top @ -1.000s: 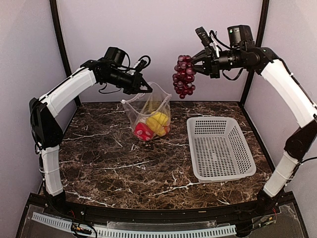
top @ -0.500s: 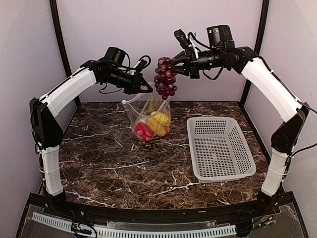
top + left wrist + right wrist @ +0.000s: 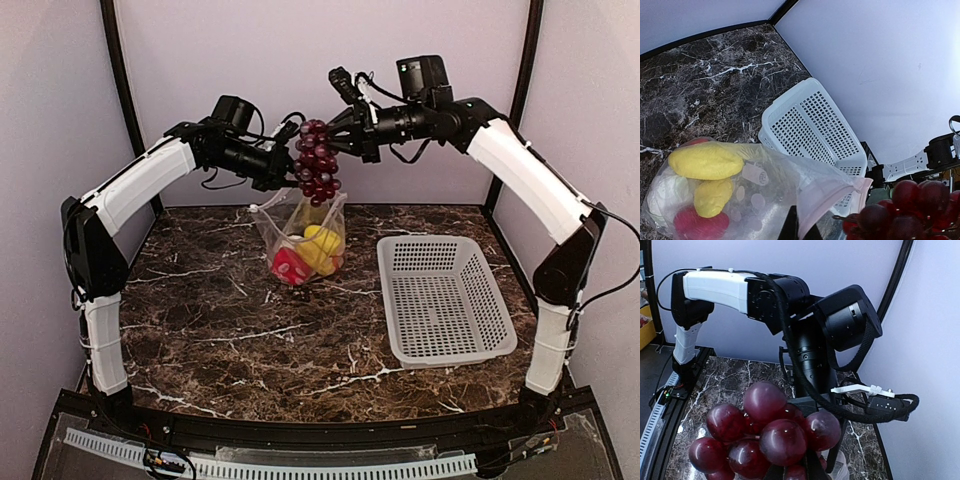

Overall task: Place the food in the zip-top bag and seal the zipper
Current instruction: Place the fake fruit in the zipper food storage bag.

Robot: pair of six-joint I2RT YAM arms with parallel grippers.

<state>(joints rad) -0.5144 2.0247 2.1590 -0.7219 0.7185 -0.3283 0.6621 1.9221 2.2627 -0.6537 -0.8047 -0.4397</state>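
My left gripper (image 3: pixel 296 180) is shut on the mouth edge of the zip-top bag (image 3: pixel 300 235) and holds it hanging above the table's far side. Its pinkish zipper (image 3: pixel 835 197) gapes open in the left wrist view. Inside lie two yellow pieces (image 3: pixel 705 161), a red pepper (image 3: pixel 695 225) and the white cauliflower (image 3: pixel 665 192). My right gripper (image 3: pixel 337 137) is shut on the dark purple grape bunch (image 3: pixel 317 162), which dangles just above the bag's mouth, close to the left fingers. The grapes (image 3: pixel 765 432) fill the lower right wrist view.
An empty white perforated basket (image 3: pixel 443 297) sits on the marble table (image 3: pixel 220 330) to the right of the bag. The left arm's wrist (image 3: pixel 810 355) is close in front of the right gripper. Walls enclose the back and sides.
The right arm has carried the grape bunch leftward, from above the basket's far edge to just over the bag's mouth. The left arm and bag have stayed put.
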